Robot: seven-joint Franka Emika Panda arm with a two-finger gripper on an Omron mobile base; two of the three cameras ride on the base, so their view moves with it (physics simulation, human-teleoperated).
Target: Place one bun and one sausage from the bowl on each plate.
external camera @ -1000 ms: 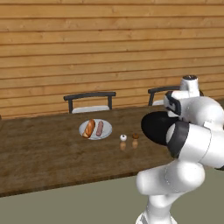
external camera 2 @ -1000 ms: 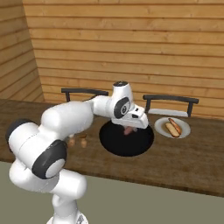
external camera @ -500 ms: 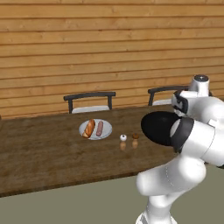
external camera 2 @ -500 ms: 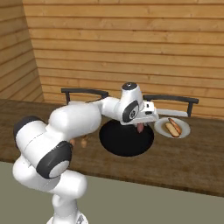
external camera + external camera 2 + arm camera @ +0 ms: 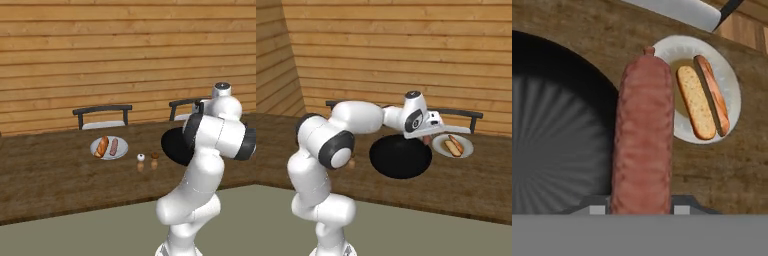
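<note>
Sausage (image 5: 643,135) is clamped lengthwise in the gripper (image 5: 427,138), hanging over the seam between the black bowl (image 5: 400,157) and the near plate (image 5: 464,146), which holds a bun (image 5: 696,102) already. The other plate (image 5: 120,150), well apart on the surface (image 5: 45,180), carries bun and sausage. Risk, as I judge it: released here, the sausage could strike the plate's raised rim, then roll onto the wood or back into the bowl.

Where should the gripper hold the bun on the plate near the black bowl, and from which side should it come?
Grip the bun across its middle from above, I think. It lies flat on the plate, long and narrow, so its long sides fit between the fingers.
</note>
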